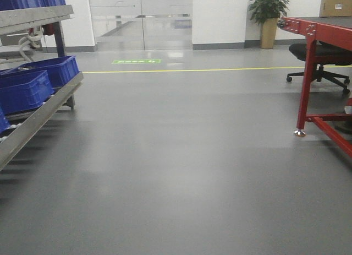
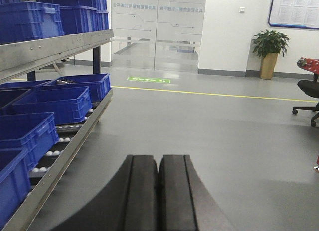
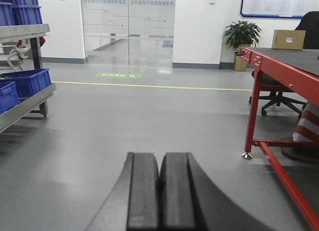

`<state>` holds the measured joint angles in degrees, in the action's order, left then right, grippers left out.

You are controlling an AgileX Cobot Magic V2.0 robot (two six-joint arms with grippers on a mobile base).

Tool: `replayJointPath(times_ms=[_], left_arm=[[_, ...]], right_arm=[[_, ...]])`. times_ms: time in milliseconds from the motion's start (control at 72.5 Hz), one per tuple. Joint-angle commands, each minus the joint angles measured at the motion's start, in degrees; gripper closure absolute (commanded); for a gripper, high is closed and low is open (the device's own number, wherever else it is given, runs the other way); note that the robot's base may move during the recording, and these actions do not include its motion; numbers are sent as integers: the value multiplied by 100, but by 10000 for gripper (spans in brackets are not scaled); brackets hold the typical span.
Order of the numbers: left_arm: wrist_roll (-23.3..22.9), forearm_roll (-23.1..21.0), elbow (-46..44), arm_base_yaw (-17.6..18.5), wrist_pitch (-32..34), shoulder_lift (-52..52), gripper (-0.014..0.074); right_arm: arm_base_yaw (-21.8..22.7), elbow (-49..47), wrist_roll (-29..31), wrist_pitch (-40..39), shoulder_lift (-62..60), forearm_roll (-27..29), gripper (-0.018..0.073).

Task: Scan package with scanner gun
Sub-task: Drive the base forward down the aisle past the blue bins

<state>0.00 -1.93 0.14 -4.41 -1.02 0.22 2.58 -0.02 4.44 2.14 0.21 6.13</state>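
Locating the goods was judged the step in hand, best done by bringing the base round to the red table (image 1: 308,79) before either arm was extended. Front view: bare grey floor was recorded ahead, with blue bins (image 1: 25,90) racked at left. A brown box taken for the package (image 1: 335,5) was seen at the table's far end, upper right. Left wrist view: the left gripper (image 2: 159,163) was noted with pads pressed together on nothing, pointed along the floor beside the bins; no task item was found here. Right wrist view: the right gripper (image 3: 159,161) was likewise closed and empty. The package, a small white label showing, lay well apart, ahead and rightward, up on the table. The scanner gun was seen nowhere, so its place could not be told. The jaws would need opening before any grasp.
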Motion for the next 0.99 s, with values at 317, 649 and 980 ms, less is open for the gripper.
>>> replayJointPath(times_ms=[317, 649, 980], left_arm=[[-31, -32, -14, 31, 102, -22, 707], [-31, -32, -14, 31, 102, -22, 707], [-31, -32, -14, 31, 102, -22, 707]], right_arm=[[28, 2, 1, -116, -21, 2, 720], [28, 2, 1, -116, -21, 2, 720], [28, 2, 1, -116, -21, 2, 720]])
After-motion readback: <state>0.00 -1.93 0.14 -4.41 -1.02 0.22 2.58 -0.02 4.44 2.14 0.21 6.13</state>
